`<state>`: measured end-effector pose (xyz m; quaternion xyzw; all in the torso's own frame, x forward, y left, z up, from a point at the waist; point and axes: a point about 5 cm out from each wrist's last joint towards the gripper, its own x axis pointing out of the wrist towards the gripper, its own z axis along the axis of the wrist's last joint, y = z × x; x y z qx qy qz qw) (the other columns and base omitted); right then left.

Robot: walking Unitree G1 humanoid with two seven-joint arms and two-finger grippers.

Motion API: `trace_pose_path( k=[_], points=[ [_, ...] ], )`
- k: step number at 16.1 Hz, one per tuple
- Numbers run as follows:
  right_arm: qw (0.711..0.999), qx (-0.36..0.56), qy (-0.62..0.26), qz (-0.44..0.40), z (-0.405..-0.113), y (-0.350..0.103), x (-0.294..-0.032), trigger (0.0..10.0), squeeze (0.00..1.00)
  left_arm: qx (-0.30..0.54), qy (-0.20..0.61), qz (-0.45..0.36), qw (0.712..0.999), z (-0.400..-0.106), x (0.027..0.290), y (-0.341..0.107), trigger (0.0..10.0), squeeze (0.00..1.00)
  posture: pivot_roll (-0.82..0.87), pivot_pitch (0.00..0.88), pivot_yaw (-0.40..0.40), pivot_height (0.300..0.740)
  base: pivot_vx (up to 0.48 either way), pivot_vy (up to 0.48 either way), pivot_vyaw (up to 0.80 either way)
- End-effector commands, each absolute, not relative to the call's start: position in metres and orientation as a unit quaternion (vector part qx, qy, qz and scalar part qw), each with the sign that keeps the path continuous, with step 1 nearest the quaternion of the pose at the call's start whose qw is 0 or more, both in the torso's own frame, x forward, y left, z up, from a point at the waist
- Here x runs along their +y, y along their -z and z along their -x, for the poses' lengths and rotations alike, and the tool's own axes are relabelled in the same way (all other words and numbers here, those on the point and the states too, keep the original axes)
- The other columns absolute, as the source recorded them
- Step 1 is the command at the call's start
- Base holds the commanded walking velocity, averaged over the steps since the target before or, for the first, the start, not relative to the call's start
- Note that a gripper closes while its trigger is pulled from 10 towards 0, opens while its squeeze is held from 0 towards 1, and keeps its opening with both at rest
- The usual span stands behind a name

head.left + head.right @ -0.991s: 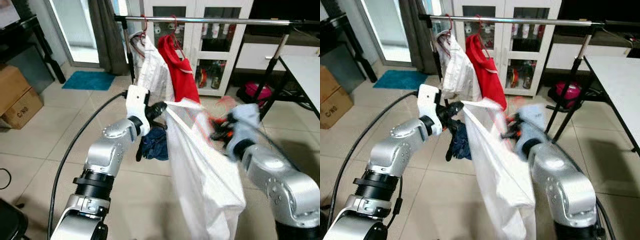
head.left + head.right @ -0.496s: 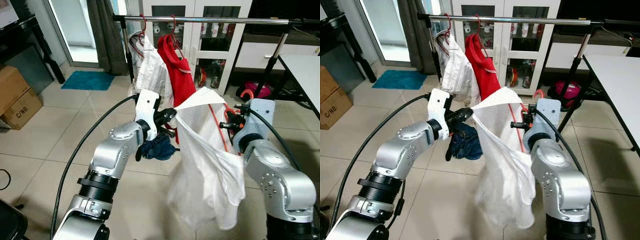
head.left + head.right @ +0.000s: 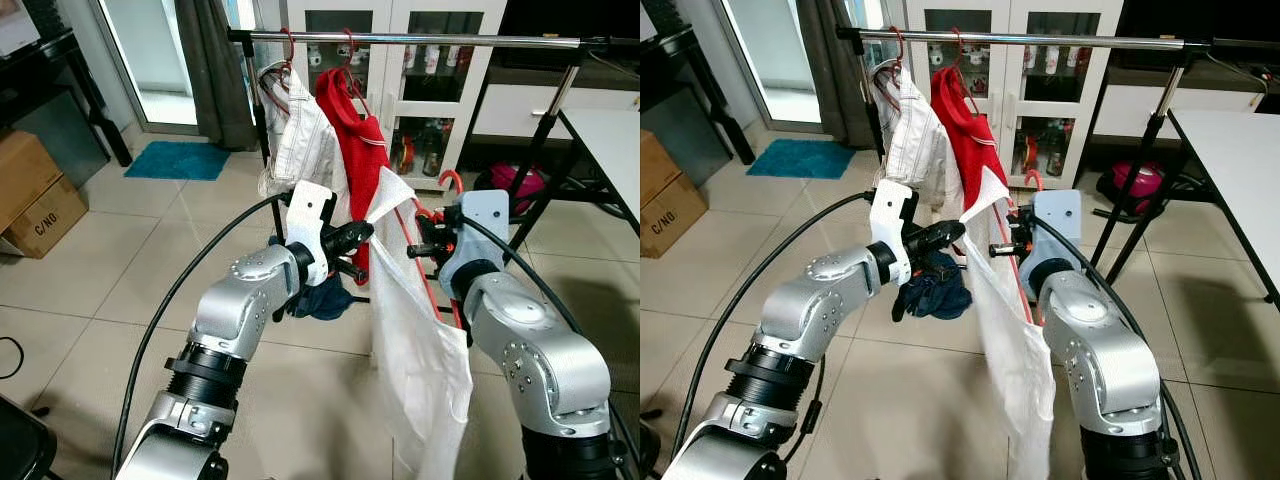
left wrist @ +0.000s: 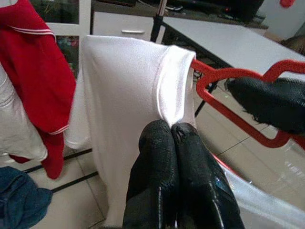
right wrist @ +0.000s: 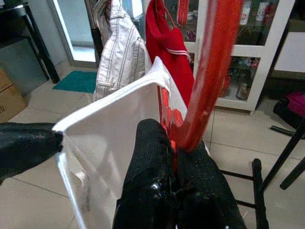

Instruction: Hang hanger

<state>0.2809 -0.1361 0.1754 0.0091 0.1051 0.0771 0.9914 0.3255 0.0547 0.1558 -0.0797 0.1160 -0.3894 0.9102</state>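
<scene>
Head views first: both arms are raised at mid-frame under a metal rail [image 3: 420, 41] that runs along the top, where a pale jacket [image 3: 300, 140] and a red garment [image 3: 355, 135] already hang. The left gripper [image 3: 362, 232] pinches the top edge of a white shirt [image 3: 415, 340] at centre, and the shirt falls in a long drape toward the lower right. Just right of it the right gripper [image 3: 418, 250] grips a red hanger [image 3: 432, 275] — its hook rises beside the gripper, below the rail and apart from it. A dark blue cloth [image 3: 322, 296] lies on the tiled floor [image 3: 90, 270] behind the left arm.

Left wrist view: the two black fingers [image 4: 157, 157] are pressed together on the shirt's collar fold at lower centre, with the red hanger [image 4: 238, 119] to the right.

Right wrist view: the fingers [image 5: 152, 157] are closed tight on the hanger's red stem [image 5: 209, 71] — the shirt [image 5: 114, 133] spreads to the left.
</scene>
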Motion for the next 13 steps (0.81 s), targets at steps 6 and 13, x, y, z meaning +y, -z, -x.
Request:
trace_pose_path(
  k=[6, 13],
  points=[
    [0.991, 0.088, -0.096, -0.013, -0.282, -0.181, -0.136, 10.0, 0.0, 0.105, 0.389, 0.069, 0.913, -0.327, 0.057, -0.164, 0.0, 0.0, -0.21, 0.0, 0.077, 0.74, 0.0, 0.0, 0.0],
    [0.987, 0.067, -0.131, -0.061, -0.284, -0.187, -0.123, 10.0, 0.0, 0.089, 0.468, 0.105, 0.873, -0.31, 0.04, -0.178, 0.0, 0.0, -0.2, 0.0, 0.059, 0.74, 0.0, 0.0, 0.0]
  ],
)
